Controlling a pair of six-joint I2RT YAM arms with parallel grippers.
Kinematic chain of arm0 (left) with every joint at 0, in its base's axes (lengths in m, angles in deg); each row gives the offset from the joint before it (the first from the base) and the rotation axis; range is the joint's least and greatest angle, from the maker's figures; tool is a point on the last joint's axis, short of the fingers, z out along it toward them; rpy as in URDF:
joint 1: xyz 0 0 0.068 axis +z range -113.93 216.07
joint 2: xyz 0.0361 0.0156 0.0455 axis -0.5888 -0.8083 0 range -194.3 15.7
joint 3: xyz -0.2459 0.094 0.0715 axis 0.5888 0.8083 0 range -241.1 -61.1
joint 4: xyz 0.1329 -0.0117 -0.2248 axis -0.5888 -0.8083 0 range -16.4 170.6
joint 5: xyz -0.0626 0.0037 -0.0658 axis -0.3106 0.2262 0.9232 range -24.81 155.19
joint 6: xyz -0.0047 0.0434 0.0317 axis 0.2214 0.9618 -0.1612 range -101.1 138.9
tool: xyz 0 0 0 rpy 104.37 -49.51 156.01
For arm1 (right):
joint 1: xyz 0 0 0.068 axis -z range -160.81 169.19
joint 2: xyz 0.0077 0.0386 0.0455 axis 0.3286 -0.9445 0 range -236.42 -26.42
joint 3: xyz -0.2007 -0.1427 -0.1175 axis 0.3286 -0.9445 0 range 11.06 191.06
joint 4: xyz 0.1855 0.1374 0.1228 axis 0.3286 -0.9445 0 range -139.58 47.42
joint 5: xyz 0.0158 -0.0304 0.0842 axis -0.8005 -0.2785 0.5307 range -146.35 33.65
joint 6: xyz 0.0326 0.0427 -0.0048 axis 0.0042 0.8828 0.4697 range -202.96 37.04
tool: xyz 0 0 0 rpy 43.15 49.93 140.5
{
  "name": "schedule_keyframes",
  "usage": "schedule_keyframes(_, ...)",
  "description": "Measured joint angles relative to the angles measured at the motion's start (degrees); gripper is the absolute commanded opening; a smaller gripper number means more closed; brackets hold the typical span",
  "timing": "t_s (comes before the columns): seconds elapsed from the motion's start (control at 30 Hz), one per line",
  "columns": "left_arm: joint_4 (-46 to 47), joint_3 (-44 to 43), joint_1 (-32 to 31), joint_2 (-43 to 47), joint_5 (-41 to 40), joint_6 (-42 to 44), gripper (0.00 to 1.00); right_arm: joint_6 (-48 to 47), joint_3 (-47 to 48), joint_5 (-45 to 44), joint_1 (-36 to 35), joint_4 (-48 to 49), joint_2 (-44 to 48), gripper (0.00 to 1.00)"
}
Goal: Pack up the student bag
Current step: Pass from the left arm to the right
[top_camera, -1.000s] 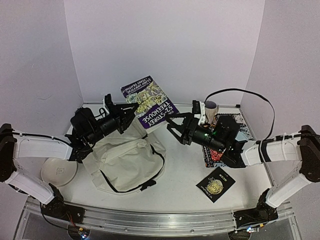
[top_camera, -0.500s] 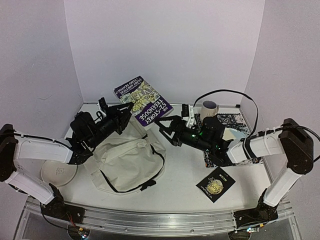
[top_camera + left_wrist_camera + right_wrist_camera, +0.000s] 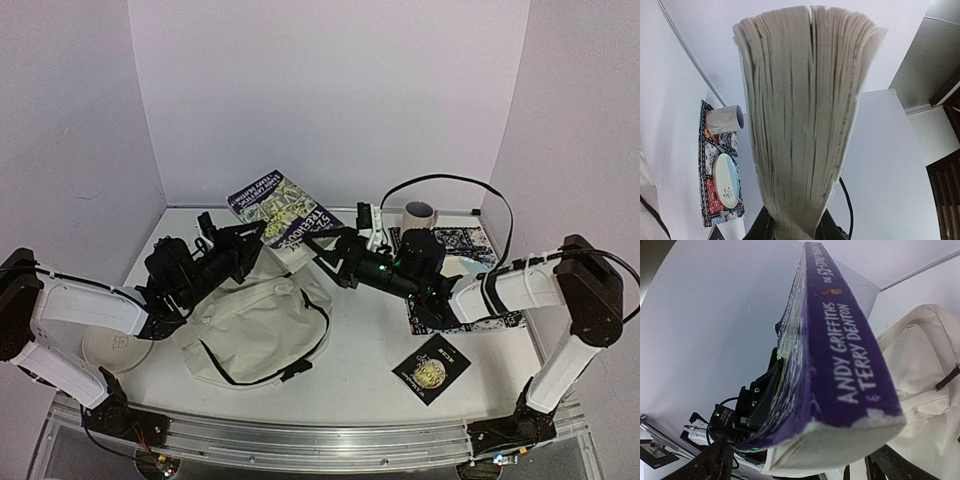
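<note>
Crowding the worktop's right side, we see a patterned mat point(image 3: 462, 240) carrying a mug point(image 3: 419, 214) and a saucer point(image 3: 473, 268). A small black book point(image 3: 432, 368) lies nearer the front edge, and a white plate point(image 3: 108, 350) sits by the near-left corner.

Both arms reach low toward the far middle, meeting over the bag. The left gripper point(image 3: 252, 238) is clamped on the Treehouse paperback point(image 3: 285, 208), held tilted in the air, its pages fanning. The right gripper point(image 3: 330, 258) stands wide at the paperback's lower corner; we cannot tell whether it touches.

The cream student bag point(image 3: 255, 320) lies flat left of centre under the paperback. Its long axis runs diagonally from the near-left toward the far middle, with a black strap end at its near side.
</note>
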Motion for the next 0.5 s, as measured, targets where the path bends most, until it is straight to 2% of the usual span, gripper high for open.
schedule_keyframes(0.37, 0.1, 3.6, -0.6, 0.6, -0.8, 0.1, 0.00, 0.3, 0.6, 2.0, -0.3, -0.2, -1.0, 0.92)
schedule_keyframes(0.5, 0.0, 3.6, -0.7, 0.8, -0.7, 0.2, 0.00, 0.8, 0.6, 2.3, -0.4, -0.3, -1.0, 0.86)
